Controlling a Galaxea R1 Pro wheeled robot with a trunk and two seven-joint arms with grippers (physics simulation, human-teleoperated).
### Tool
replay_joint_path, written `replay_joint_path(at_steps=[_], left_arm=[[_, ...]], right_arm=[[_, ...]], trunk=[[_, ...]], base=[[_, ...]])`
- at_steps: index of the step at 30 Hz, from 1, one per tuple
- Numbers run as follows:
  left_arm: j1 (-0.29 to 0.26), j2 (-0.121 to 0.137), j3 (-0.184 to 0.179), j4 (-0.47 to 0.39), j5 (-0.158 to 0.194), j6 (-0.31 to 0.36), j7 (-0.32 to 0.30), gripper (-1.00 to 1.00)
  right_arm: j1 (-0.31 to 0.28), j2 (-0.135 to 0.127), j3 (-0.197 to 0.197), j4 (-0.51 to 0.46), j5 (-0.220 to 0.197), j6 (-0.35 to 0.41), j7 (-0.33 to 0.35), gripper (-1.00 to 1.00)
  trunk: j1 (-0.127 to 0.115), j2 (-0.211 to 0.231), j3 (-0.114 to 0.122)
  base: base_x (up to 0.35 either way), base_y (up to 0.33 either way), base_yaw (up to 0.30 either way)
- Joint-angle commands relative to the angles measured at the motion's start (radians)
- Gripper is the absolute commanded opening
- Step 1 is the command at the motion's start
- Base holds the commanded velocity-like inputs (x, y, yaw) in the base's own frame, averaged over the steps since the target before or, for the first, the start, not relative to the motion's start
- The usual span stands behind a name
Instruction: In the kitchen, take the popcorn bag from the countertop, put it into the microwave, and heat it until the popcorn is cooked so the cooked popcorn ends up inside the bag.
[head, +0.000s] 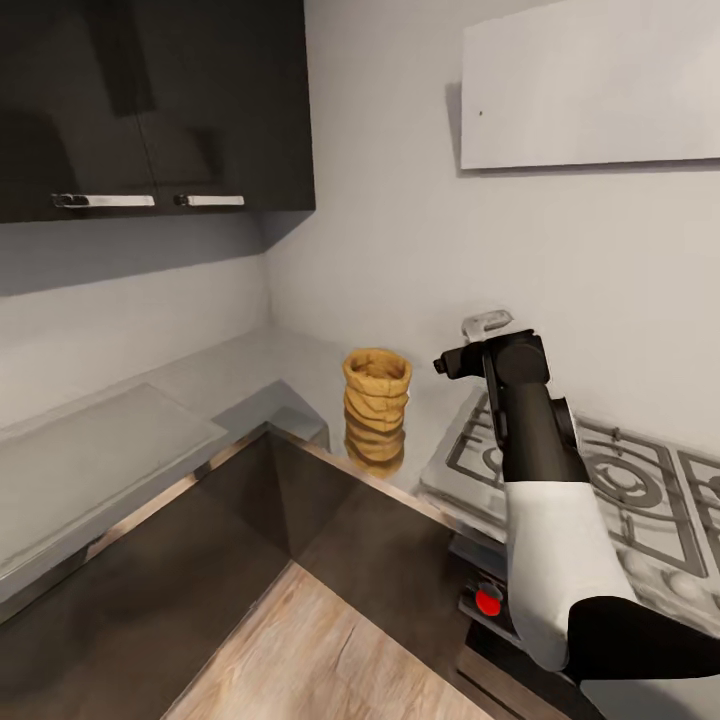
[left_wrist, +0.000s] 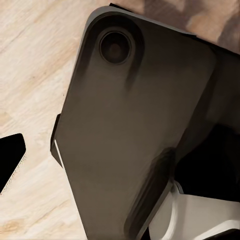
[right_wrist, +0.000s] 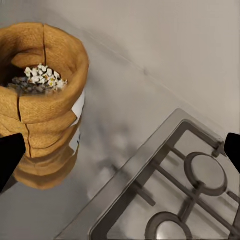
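Note:
The tan, ring-folded popcorn bag (head: 377, 408) stands upright in the corner of the grey countertop (head: 250, 365), near the wall. In the right wrist view the bag (right_wrist: 47, 107) has its mouth open, and whitish popcorn (right_wrist: 42, 76) lies inside over darker bits. My right gripper (head: 487, 323) hovers to the right of the bag, over the hob's far-left corner and close to the wall. It is open (right_wrist: 120, 156) with nothing between its fingertips (right_wrist: 9, 160). The left wrist view looks at my own dark body panel (left_wrist: 135, 125) above the wooden floor. The microwave is out of view.
A steel gas hob (head: 620, 480) with grates lies right of the bag, a red knob (head: 488, 601) on its front. Dark wall cabinets (head: 150, 100) hang over the left counter, where a pale flat board (head: 90, 450) lies. A white panel (head: 590, 85) is on the wall.

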Motion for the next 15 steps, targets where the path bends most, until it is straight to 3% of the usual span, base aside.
replay_joint_path(at_steps=[1,15], left_arm=[[0.000,0.000,0.001,0.000,0.003,-0.002,0.000,1.00],[0.000,0.000,0.001,0.000,0.003,-0.002,0.000,1.00]], right_arm=[[-0.001,0.001,-0.001,-0.002,0.010,0.002,0.010,1.00],[-0.001,0.001,0.003,-0.038,0.011,0.002,0.010,1.00]], trunk=[[0.001,-0.001,-0.001],[0.001,-0.001,-0.002]], base=[[0.321,0.147,0.000],[0.287,0.212,0.000]])
